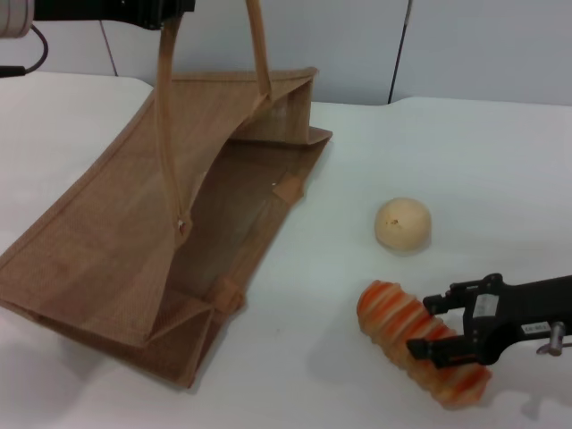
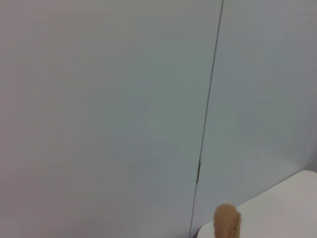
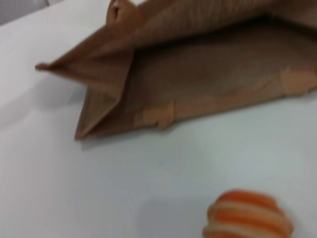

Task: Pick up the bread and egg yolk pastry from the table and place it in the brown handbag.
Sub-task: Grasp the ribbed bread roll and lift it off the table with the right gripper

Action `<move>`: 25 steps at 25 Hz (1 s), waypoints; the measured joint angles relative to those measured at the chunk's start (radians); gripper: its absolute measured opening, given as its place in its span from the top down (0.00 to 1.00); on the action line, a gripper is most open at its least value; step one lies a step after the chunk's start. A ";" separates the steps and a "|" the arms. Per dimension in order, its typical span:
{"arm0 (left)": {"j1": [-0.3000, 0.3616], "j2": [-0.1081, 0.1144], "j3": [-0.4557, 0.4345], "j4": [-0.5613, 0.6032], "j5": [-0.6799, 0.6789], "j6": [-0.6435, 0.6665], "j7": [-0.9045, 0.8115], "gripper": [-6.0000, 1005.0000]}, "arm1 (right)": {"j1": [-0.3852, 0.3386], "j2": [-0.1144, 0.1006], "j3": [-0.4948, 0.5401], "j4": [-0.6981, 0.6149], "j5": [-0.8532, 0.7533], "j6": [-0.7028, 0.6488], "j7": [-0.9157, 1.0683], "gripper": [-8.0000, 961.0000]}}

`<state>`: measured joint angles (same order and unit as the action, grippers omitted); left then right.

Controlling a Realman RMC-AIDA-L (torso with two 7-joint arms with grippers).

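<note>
Lying across the left half of the head frame, the brown handbag (image 1: 134, 241) shows a coarse woven weave with stitched edges; its mouth gapes toward the right and nothing shows inside. One tan handle (image 1: 168, 116) rises to the left gripper (image 1: 156, 11) at the upper left edge, whose jaws cannot be made out. On the smooth white bench (image 1: 500, 170), the round, matte, pale egg yolk pastry (image 1: 403, 224) sits centre right. Below it, the ribbed orange-and-cream bread (image 1: 420, 353) lies lower right, with the right gripper (image 1: 429, 326) over it, jaws spread either side.
</note>
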<state>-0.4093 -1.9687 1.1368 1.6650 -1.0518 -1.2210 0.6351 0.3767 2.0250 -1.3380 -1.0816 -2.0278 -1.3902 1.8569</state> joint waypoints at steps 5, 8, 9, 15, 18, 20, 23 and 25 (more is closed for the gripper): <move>-0.001 -0.001 0.001 0.001 0.001 0.000 0.000 0.88 | 0.040 0.005 -0.006 0.027 -0.063 -0.018 0.030 0.23; -0.001 -0.002 0.003 0.001 0.002 0.000 0.000 0.88 | 0.065 0.004 0.000 0.071 -0.068 -0.014 0.031 0.23; 0.000 -0.002 0.003 0.001 0.002 0.000 0.000 0.88 | 0.070 0.003 0.003 0.081 -0.068 -0.014 0.032 0.23; 0.000 -0.003 0.005 0.001 0.006 0.000 0.000 0.88 | 0.078 -0.001 0.016 0.063 -0.071 -0.022 0.052 0.23; -0.001 -0.002 0.008 0.001 0.016 0.000 0.000 0.88 | 0.072 0.000 0.028 0.024 -0.075 -0.042 0.066 0.23; -0.002 -0.002 0.009 0.001 0.018 0.000 0.000 0.88 | 0.066 0.001 0.030 0.001 -0.083 -0.051 0.079 0.23; -0.002 -0.002 0.009 0.001 0.018 0.000 0.000 0.88 | 0.065 0.002 0.031 -0.009 -0.123 -0.054 0.107 0.23; -0.002 -0.002 0.009 0.001 0.018 0.000 0.000 0.88 | 0.069 0.002 0.031 -0.007 -0.152 -0.066 0.129 0.23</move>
<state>-0.4113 -1.9712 1.1459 1.6660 -1.0338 -1.2211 0.6350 0.4457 2.0272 -1.3067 -1.0885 -2.1801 -1.4562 1.9855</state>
